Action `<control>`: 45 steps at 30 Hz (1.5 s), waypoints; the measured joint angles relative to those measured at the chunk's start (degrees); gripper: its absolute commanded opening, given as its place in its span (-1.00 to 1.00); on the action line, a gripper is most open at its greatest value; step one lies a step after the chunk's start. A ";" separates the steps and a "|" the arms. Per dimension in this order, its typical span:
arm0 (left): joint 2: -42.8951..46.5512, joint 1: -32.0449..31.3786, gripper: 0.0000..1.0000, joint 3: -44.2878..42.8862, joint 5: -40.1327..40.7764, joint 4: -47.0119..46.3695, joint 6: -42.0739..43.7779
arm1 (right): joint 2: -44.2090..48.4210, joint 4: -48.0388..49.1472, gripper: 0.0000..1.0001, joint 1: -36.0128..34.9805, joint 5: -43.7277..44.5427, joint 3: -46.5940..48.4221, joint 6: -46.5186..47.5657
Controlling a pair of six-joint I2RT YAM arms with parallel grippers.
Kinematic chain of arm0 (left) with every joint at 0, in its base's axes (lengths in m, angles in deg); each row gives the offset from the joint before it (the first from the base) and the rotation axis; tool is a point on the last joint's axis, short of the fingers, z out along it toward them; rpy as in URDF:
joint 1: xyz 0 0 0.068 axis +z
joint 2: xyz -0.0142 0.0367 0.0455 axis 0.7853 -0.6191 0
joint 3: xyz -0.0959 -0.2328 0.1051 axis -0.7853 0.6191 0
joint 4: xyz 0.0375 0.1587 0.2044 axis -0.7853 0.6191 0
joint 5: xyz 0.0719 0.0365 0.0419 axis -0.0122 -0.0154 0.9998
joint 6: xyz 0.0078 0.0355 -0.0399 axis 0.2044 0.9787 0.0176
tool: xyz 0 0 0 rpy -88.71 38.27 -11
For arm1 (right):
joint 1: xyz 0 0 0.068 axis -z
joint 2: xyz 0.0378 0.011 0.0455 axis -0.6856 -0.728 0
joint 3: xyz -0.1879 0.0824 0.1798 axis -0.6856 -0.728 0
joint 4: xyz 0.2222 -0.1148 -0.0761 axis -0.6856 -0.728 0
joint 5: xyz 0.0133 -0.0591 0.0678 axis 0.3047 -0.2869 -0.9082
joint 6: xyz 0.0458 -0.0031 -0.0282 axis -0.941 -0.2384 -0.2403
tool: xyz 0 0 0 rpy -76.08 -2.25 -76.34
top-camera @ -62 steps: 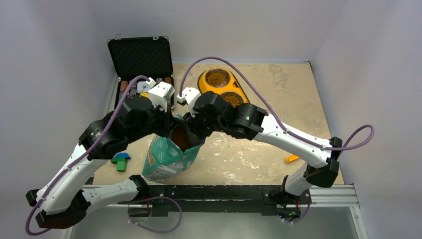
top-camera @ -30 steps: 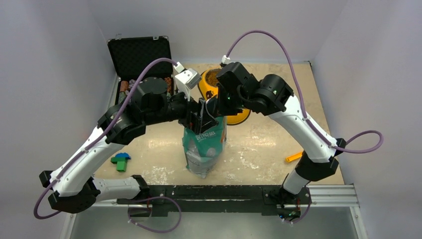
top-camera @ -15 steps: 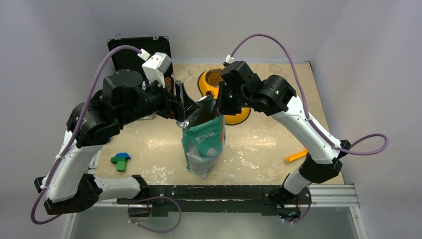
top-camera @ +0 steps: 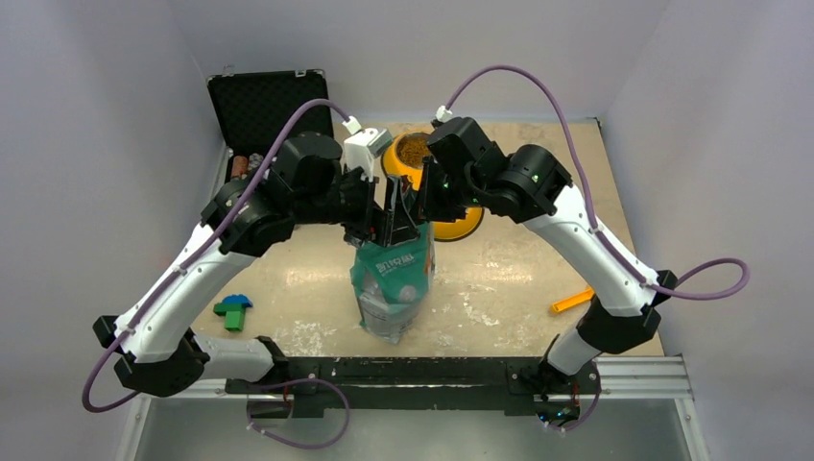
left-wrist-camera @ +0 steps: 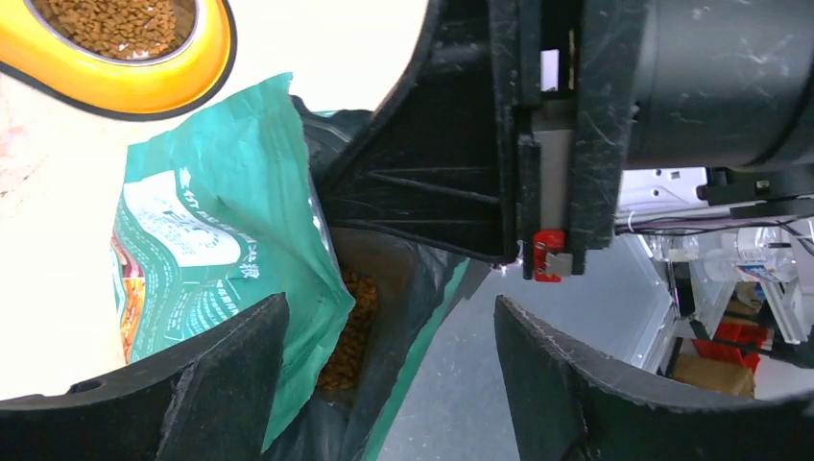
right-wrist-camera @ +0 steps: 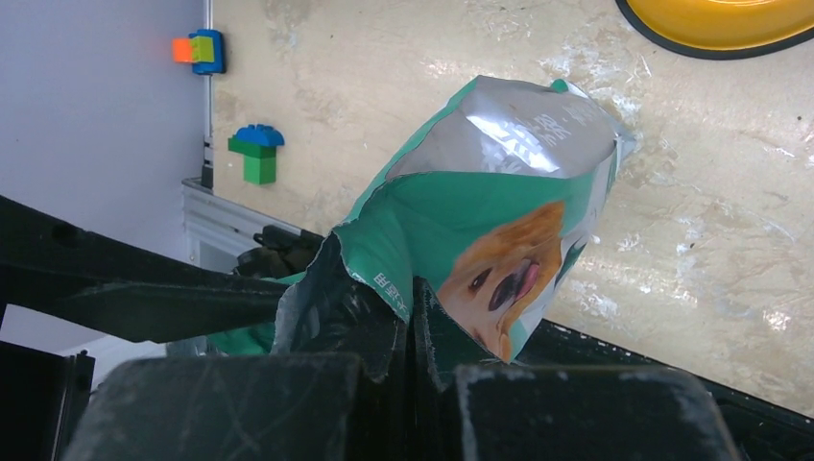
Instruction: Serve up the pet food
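A teal-green pouch (top-camera: 392,279) printed with a dog's face (right-wrist-camera: 499,269) stands upright mid-table, its top open. Brown pet food (left-wrist-camera: 347,331) shows inside its mouth. More kibble fills the steel cups of the orange double bowl (top-camera: 459,228) just behind the pouch. My right gripper (right-wrist-camera: 415,288) is shut on the pouch's top edge and holds it up. My left gripper (left-wrist-camera: 389,307) is open at the pouch's mouth. Its left finger lies outside the teal wall (left-wrist-camera: 221,211), and its right finger stands apart beyond the far rim.
An open black case (top-camera: 269,106) holding small items sits at the back left. A green and blue brick (top-camera: 232,312) lies front left, and an orange item (top-camera: 563,305) lies at the right. Grey walls close in the table.
The pouch moved to the right. My left gripper let go, swung up and left, then came back to the pouch's mouth with its jaws narrowing a little. The right gripper closed on the pouch.
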 measured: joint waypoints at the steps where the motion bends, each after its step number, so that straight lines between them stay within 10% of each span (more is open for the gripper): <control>1: 0.07 -0.26 0.54 0.28 -0.17 -0.55 0.52 | 0.00 0.00 -1.00 0.00 0.00 0.00 -0.11; 10: 0.26 -5.86 -0.09 1.51 4.74 -1.29 7.91 | 1.49 1.62 -1.00 0.00 -1.22 -2.23 -0.55; 18: -1.16 -7.45 -1.00 1.31 13.53 0.22 12.20 | 6.45 10.80 0.41 1.90 -5.03 -6.97 6.43; 31: 7.34 -6.88 -1.00 8.72 8.17 -2.40 18.86 | 27.54 48.43 0.59 31.45 -52.48 -44.33 38.01; 37: 10.38 -4.42 -1.00 11.32 2.25 -3.67 23.91 | 14.34 50.51 0.64 32.72 -73.94 -44.22 46.56; 45: 10.45 -3.15 -1.00 11.52 -4.52 -3.69 27.10 | 11.26 49.55 0.69 27.34 -80.00 -42.25 58.73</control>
